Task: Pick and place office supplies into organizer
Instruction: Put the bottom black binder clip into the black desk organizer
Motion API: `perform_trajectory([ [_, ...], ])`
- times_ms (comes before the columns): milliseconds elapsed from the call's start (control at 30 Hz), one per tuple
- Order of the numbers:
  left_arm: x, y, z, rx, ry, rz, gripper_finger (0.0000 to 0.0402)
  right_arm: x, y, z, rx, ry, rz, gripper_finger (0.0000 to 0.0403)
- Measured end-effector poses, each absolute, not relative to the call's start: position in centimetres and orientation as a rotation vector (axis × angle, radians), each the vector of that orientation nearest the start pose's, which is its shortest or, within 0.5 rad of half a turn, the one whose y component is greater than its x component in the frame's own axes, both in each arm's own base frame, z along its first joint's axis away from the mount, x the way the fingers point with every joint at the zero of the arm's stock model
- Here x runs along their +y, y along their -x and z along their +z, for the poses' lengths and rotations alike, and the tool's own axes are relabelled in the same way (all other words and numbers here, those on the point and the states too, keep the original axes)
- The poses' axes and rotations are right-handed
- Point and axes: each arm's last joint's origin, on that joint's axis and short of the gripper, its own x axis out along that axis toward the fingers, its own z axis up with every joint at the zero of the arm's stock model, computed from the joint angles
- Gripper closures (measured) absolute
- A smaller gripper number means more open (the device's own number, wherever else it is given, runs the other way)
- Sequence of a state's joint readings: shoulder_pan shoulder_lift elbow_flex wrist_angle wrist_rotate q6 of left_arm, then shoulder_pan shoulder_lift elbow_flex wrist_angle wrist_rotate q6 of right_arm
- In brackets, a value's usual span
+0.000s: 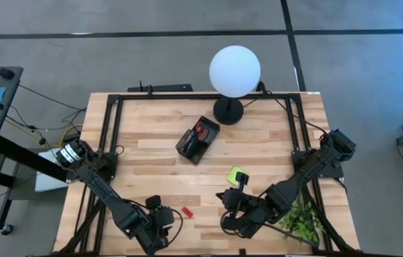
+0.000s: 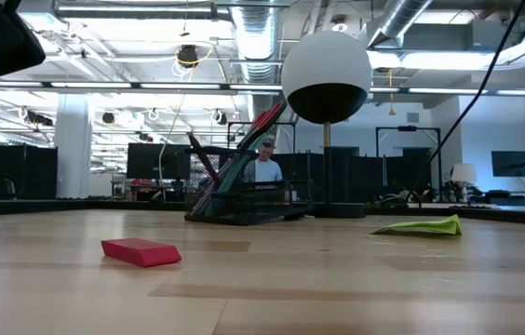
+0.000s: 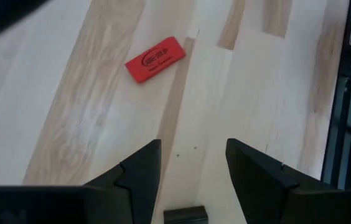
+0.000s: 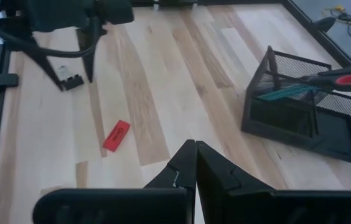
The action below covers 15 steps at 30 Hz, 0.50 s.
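High view first: we see the organizer [image 1: 196, 140] sitting askew near the middle of the table, just in front of the globe lamp [image 1: 234, 71], already holding the red-handled scissors [image 1: 203, 130]; in the low view, pens [image 2: 235, 158] lean out of it at a slant because its walls are too low to keep them upright. Two supplies are left on the wood: a small red eraser [image 1: 186, 212] near the front edge and a lime-green sticky-note pad [image 1: 237, 174] to its right.

Our left gripper [image 1: 160, 223] hangs low at the front, just beside the eraser, with its fingers [image 3: 139, 171] spread apart and empty; the left wrist view shows the eraser [image 3: 155, 58] lying ahead of the gap, so we judge this arm is lined up to take it next.

Our right gripper [image 1: 231, 200] sits just in front of the sticky-note pad, its fingers [image 4: 182, 165] pressed together with nothing between them. The plant [image 1: 303, 221] stands off at the front right corner, close up against the right arm.
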<state>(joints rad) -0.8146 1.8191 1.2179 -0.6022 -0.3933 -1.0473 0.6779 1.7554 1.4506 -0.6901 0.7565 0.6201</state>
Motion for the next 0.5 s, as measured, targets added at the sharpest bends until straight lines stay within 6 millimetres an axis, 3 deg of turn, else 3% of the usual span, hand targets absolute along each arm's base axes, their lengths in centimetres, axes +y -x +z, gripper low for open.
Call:
perform_trajectory([
  [500,-24.8,-26.0,18.4,0.982,0.178,0.126,0.0223,17.1,-32.7,27.2,0.682,0.011,-0.427,0.0403],
])
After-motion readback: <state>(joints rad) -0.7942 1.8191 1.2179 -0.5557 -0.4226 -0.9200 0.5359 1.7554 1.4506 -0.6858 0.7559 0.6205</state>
